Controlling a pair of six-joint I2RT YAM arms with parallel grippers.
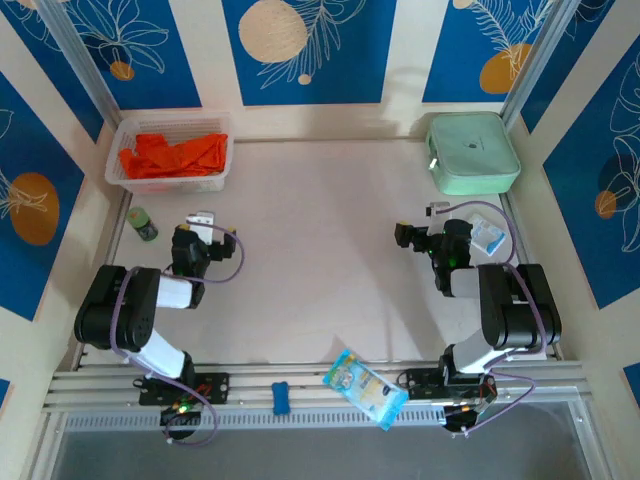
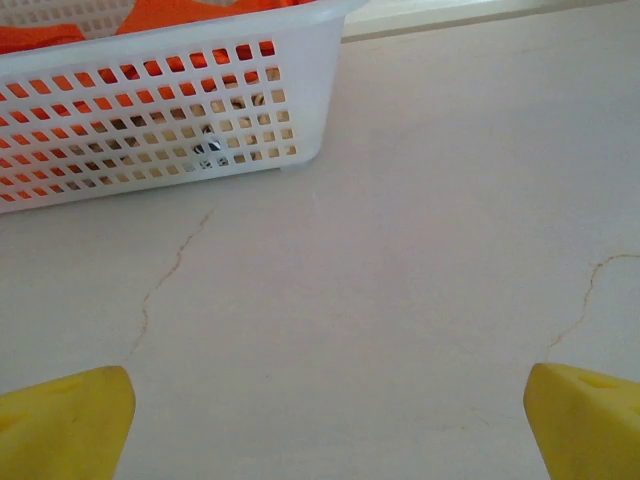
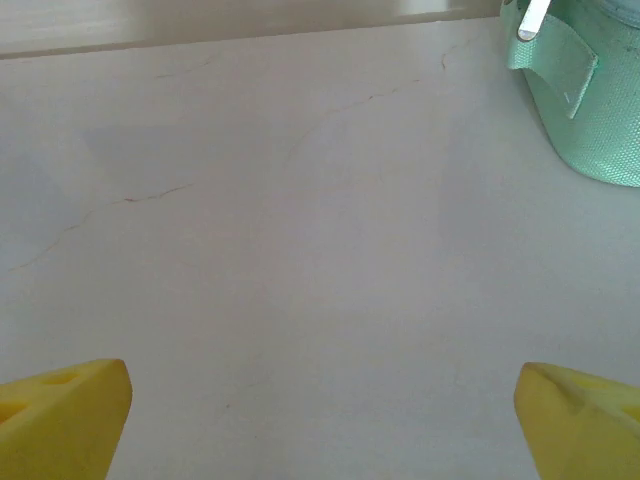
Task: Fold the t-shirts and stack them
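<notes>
Bright orange-red t-shirts (image 1: 170,155) lie crumpled in a white perforated basket (image 1: 226,150) at the table's back left. In the left wrist view the basket (image 2: 150,120) stands just ahead, with the orange cloth (image 2: 180,12) showing over its rim and through the holes. My left gripper (image 1: 203,222) (image 2: 320,425) hangs a short way in front of the basket, open, its yellow fingertips (image 2: 60,420) wide apart over bare table. On the right side of the table my right gripper (image 1: 437,214) (image 3: 320,420) is open too, nothing between its fingertips (image 3: 60,415).
A mint-green rounded case (image 1: 472,152) (image 3: 590,90) sits at the back right. A small green can (image 1: 143,223) stands left of the left arm. A blue-white packet (image 1: 487,237) lies beside the right arm. A snack packet (image 1: 365,388) rests on the front rail.
</notes>
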